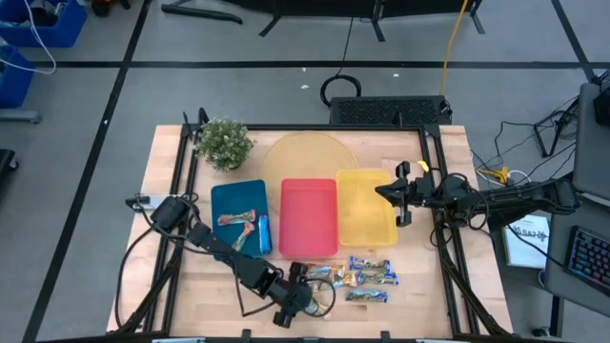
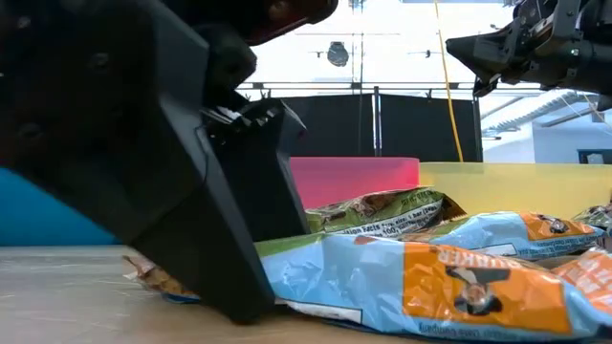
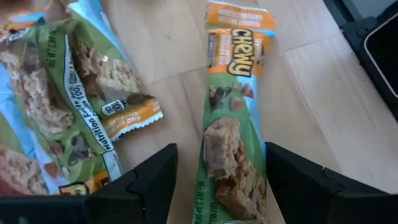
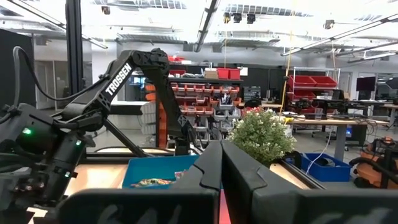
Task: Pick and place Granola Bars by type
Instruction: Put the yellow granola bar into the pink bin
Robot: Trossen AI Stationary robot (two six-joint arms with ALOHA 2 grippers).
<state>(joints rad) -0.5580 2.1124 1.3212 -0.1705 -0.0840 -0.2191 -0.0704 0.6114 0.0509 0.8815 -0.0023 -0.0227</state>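
Fingers spread wide, the left gripper (image 3: 217, 186) straddles a green-wrapped granola bar (image 3: 231, 124) in the loose pile (image 1: 367, 276) before the trays, apparently poised to lift it for sorting, while the right gripper (image 1: 400, 195) waits pinched closed above the yellow tray (image 1: 367, 229).

Right end effector (image 4: 221, 180) closed (fingers together) facing blue tray (image 4: 163, 169), plant (image 4: 264, 134), probably bars inside.

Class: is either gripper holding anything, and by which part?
Nothing is held. The left gripper stands open astride a granola bar; the right gripper is shut, empty, over the yellow tray.
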